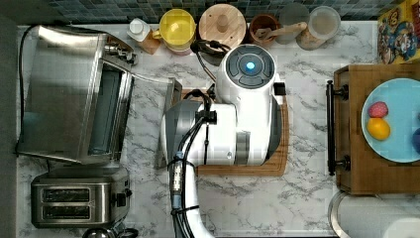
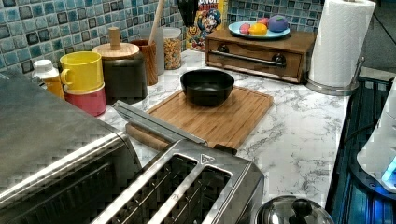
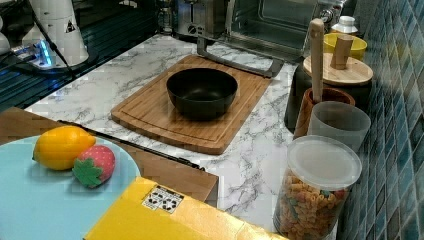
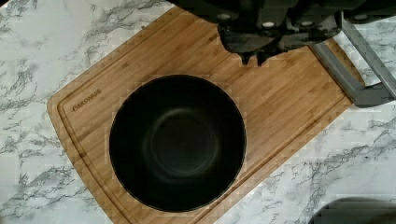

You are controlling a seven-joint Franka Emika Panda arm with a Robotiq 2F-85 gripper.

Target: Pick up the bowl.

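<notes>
One target: the round matte black bowl [image 4: 177,142] is sitting upright at the centre of the wrist view, on the grooved bamboo cutting board [image 4: 289,100], untouched.
Bowl elsewhere: it is resting mid-frame in the left view [image 2: 207,86] and upper centre in the right view [image 3: 202,92].
Gripper: the dark gripper [image 4: 252,58] is hanging at the upper centre of the wrist view, above the board beside the bowl's rim; its fingertips are looking nearly together, holding nothing.
Doing it well: the jaws probably need spreading, then straddling one wall of the rim before lifting straight up.
Arm pose: the white robot arm [image 1: 242,124] is reaching over the board at the centre of the top view, wrist pointing down.
</notes>
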